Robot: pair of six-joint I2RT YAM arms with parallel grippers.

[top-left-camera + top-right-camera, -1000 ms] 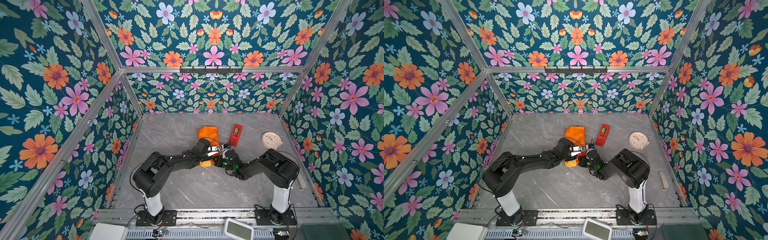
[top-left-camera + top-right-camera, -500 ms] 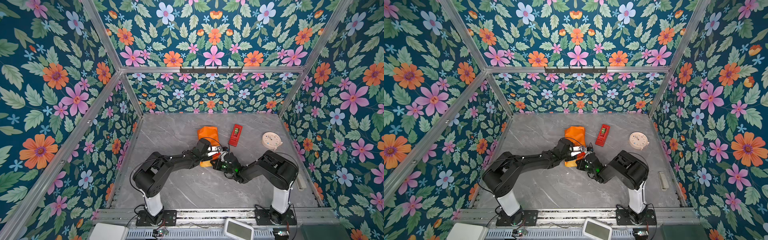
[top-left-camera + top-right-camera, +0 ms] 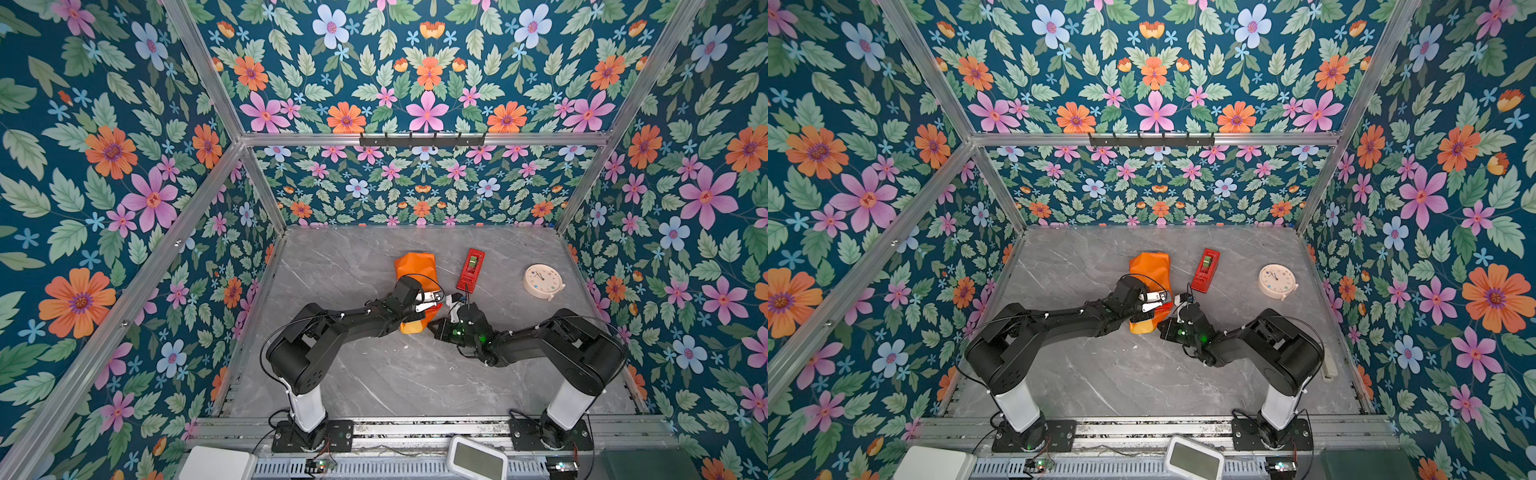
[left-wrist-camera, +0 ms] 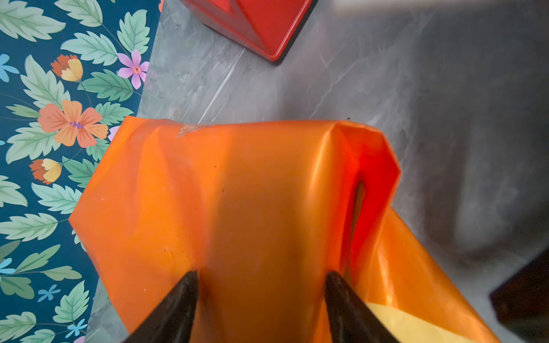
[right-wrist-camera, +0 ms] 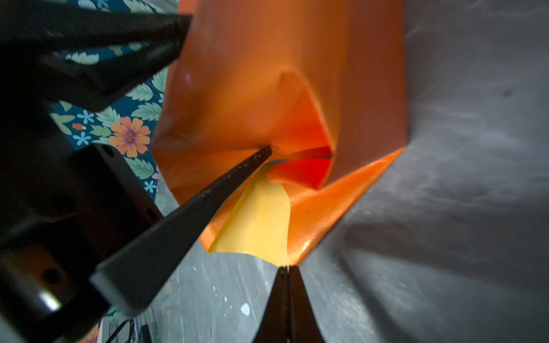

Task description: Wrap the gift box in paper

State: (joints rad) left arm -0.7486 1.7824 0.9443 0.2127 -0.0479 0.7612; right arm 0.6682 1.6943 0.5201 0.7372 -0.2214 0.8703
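The paper [image 3: 413, 268] [image 3: 1150, 268] is folded orange side out into a bundle at the table's middle, and the gift box is hidden under it. My left gripper [image 3: 434, 302] [image 4: 261, 276] is open, with its two fingertips [image 4: 188, 279] resting wide apart on top of the bundle. At the bundle's near end a loose flap shows its yellow face [image 5: 258, 219]. My right gripper [image 5: 286, 267] [image 3: 433, 325] is shut on that flap's corner, low over the table. One left finger [image 5: 237, 169] points into the open fold beside the flap.
A red tape dispenser [image 3: 471, 269] [image 4: 261, 23] lies just right of the bundle. Further right lies a round cream clock [image 3: 542, 281]. Floral walls enclose the grey marble table [image 3: 374, 374] on three sides. A white device [image 3: 478, 459] sits on the front rail.
My right gripper has drawn back slightly toward the front of the table with the paper corner in it. The left gripper has stayed on the bundle.
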